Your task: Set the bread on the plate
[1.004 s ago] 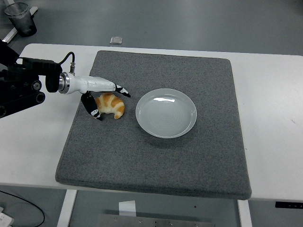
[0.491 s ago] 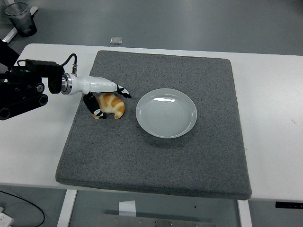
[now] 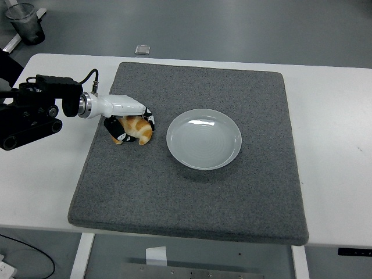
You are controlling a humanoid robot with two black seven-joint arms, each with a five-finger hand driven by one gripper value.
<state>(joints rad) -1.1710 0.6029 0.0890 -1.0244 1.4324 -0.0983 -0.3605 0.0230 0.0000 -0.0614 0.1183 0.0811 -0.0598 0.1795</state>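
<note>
Fingers (image 3: 125,129) now closed around bread (image 3: 138,128), spread wider earlier, plate (image 3: 204,139) empty beside it

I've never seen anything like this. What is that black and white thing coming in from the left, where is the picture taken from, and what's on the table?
You are looking down from a camera mounted high on a humanoid robot, over its white table. The black arm entering from the left ends in the robot's left hand, white with dark fingers. Those fingers are curled around a golden-brown croissant, which lies on a grey felt-like mat. Just right of the croissant, also on the mat, sits an empty round pale plate, where the bread is meant to go. The robot's other arm is out of view.
</note>
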